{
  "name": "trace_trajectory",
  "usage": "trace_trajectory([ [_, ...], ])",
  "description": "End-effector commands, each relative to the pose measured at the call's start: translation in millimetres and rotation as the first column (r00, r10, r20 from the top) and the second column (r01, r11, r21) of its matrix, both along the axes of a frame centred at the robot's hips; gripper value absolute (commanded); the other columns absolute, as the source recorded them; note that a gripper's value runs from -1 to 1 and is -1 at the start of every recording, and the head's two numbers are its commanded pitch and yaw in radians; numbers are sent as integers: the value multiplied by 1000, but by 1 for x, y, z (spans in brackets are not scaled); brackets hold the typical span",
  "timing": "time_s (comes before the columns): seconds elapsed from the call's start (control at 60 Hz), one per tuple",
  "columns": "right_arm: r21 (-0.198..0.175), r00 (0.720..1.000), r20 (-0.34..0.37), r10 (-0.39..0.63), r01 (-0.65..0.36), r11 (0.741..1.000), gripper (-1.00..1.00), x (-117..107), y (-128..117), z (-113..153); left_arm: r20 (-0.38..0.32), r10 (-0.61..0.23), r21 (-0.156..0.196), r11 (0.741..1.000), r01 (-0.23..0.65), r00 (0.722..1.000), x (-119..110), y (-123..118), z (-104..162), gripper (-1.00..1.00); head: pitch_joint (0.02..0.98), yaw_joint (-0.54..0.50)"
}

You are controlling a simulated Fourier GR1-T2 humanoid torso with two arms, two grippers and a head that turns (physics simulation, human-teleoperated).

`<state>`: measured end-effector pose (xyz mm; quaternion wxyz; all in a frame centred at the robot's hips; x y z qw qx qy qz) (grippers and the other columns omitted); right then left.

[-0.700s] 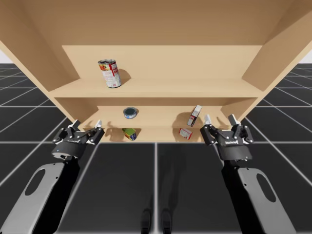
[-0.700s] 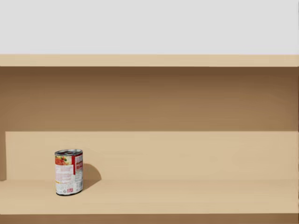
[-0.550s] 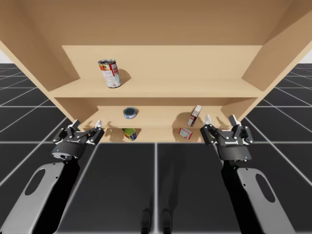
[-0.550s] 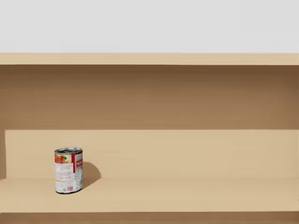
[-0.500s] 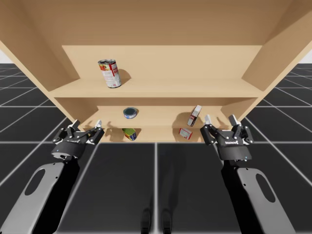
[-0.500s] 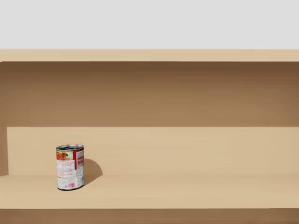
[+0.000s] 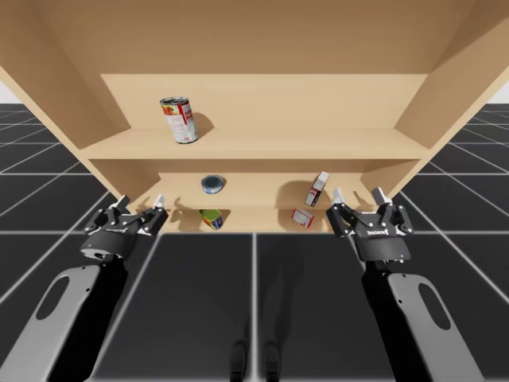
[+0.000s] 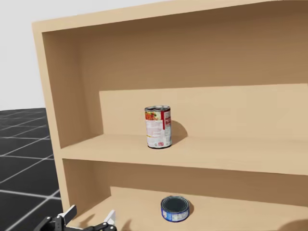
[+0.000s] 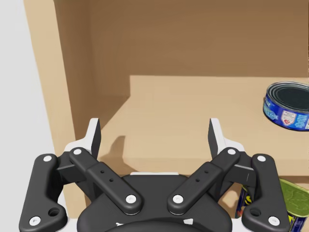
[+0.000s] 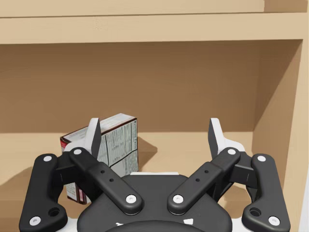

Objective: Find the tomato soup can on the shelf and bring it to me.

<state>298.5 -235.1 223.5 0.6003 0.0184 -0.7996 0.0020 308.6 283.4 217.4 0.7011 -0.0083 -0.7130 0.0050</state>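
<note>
The can stands upright near the left end of the upper shelf. Left gripper and right gripper hang well below it, both claws spread wide.

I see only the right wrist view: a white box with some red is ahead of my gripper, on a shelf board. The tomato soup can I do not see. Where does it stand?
Observer: The red and white can stands upright on the upper board, toward its left end.
Operator: Which gripper is on that side?
Observer: The left gripper. It is open, in front of the shelf by its left wall, lower than that board.
Operator: Is something else close to this can?
Observer: One board lower, slightly to its right, sits a low blue can.
</note>
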Motion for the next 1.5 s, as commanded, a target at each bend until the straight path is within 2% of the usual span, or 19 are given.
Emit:
trace_trajectory([
  [0.017, 3, 1000, -6, 1, -1, 1000, -1000, 1, 0, -1, 18, 0, -25, 1000, 0, 1000, -4, 0, 8, -1000, 226, 329],
  [0.067, 7, 1000, -9, 0, 1, 1000, -1000, 1, 0, -1, 35, -17, -31, 999, 18, 999, -13, -3, 19, -1000, 228, 321],
  [0.183, 9, 1000, -11, 0, 0, 1000, -1000, 1, 1, -1, 15, -70, 13, 997, 69, 997, -29, -13, 37, -1000, 231, 307],
  [0.25, 14, 1000, -12, 0, 0, 1000, -1000, 1, 1, -1, -7, -111, 23, 994, 111, 994, -40, -19, 50, -1000, 230, 298],
  [0.267, 18, 1000, -12, 0, 0, 1000, -1000, 2, 1, -1, -17, -118, 37, 992, 119, 993, -46, -22, 58, -1000, 229, 295],
  [0.417, 24, 1000, -14, 0, 0, 1000, -1000, 2, 0, -1, -9, -227, 62, 972, 227, 974, -68, -36, 111, -1000, 226, 299],
  [0.467, 25, 1000, -13, 1, -1, 1000, -1000, 2, -1, -1, 5, -246, 77, 966, 245, 969, -71, -40, 128, -1000, 225, 299],
  [0.583, 28, 1000, -14, 1, -1, 1000, -1000, 2, -2, -1, 17, -269, 81, 960, 267, 963, -69, -48, 153, -1000, 226, 297],
  [0.733, 28, 1000, -15, 1, -1, 1000, -1000, 2, -3, -1, 10, -322, 56, 945, 321, 947, -54, -61, 173, -1000, 227, 300],
  [0.95, 38, 1000, -15, 2, -2, 999, -1000, 3, -4, 0, 0, -300, 42, 953, 299, 954, -8, -83, 185, -1000, 230, 297],
  [1.0, 40, 1000, -14, 2, -2, 999, -1000, 3, -4, 0, -16, -304, 22, 952, 304, 953, 3, -86, 185, -1000, 231, 294],
  [1.033, 40, 1000, -14, 1, -1, 999, -1000, 3, -4, 0, -23, -294, 26, 955, 295, 955, 9, -89, 184, -1000, 232, 292],
  [1.183, 45, 1000, -13, 0, 1, 999, -1000, 3, -5, 1, -60, -284, -3, 959, 284, 957, 36, -97, 178, -1000, 235, 281],
  [1.383, 55, 1000, -16, -2, 3, 998, -1000, 2, -7, 2, -102, -246, -10, 969, 246, 964, 73, -103, 166, -1000, 241, 274],
  [1.5, 58, 1000, -16, -5, 6, 998, -1000, 2, -8, 2, -114, -227, -12, 974, 227, 967, 84, -105, 158, -1000, 244, 270],
])
